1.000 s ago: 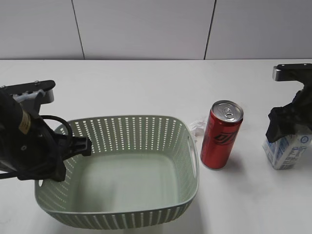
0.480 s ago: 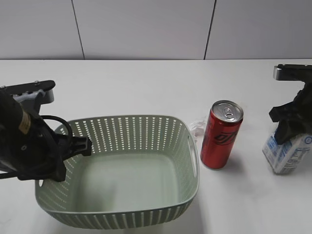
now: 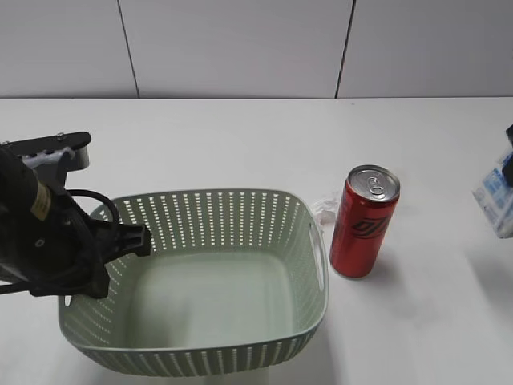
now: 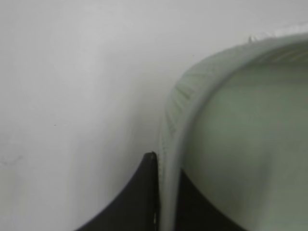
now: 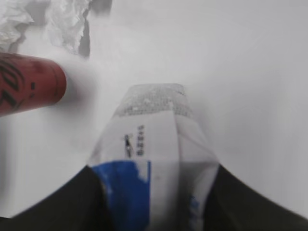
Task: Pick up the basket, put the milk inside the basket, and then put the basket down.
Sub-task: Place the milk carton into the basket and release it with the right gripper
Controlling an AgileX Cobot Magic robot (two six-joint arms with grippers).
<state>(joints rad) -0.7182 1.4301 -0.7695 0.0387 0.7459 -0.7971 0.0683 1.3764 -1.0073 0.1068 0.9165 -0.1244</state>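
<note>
The pale green basket (image 3: pixel 200 281) is at the lower left of the exterior view. My left gripper (image 3: pixel 120 241) is shut on its left rim, and the left wrist view shows the rim (image 4: pixel 173 144) pinched between the two black fingers (image 4: pixel 166 192). The white and blue milk carton (image 3: pixel 497 200) is at the right edge of the exterior view, lifted off the table and tilted. In the right wrist view my right gripper (image 5: pixel 154 192) is shut on the milk (image 5: pixel 151 159), which hangs above the white table. The right arm itself is mostly out of the exterior view.
A red soda can (image 3: pixel 364 220) stands upright to the right of the basket and also shows in the right wrist view (image 5: pixel 26 84). Crumpled white tissues (image 3: pixel 325 208) lie behind the can and show in the right wrist view (image 5: pixel 57 19). The white table (image 3: pixel 240 144) ends at a grey wall behind.
My right gripper has lifted the milk off the table, up and to the right, almost out of the exterior view. The left gripper and the basket have not moved.
</note>
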